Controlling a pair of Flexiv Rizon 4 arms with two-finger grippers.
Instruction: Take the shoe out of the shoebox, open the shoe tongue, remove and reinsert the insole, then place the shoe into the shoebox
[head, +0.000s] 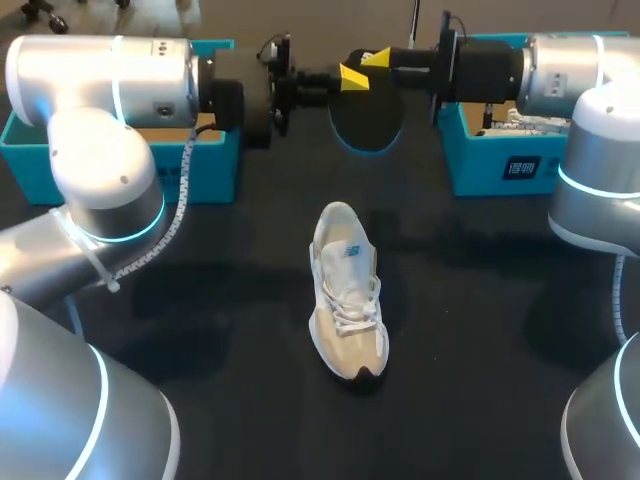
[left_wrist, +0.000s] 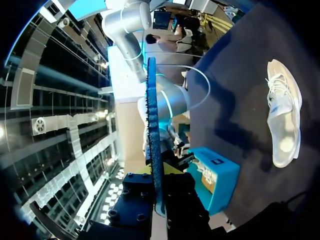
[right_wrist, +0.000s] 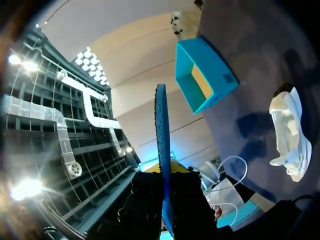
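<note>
A white and beige shoe (head: 348, 290) lies on the black table, toe toward me; it also shows in the wrist views (left_wrist: 284, 120) (right_wrist: 289, 132). High over the table's far middle hangs the dark blue insole (head: 368, 122), held between both arms. My left gripper (head: 345, 78) comes in from the left and my right gripper (head: 375, 60) from the right, tips almost meeting. In each wrist view the insole (left_wrist: 151, 125) (right_wrist: 161, 130) stands edge-on between that gripper's fingers. My left gripper (left_wrist: 160, 200) and right gripper (right_wrist: 167, 200) are both shut on it.
A teal shoebox part (head: 215, 170) stands at the back left behind my left arm, also seen as a teal box (right_wrist: 205, 75). Another teal box (head: 500, 165) with white paper in it stands at the back right, also as a teal box (left_wrist: 215, 177).
</note>
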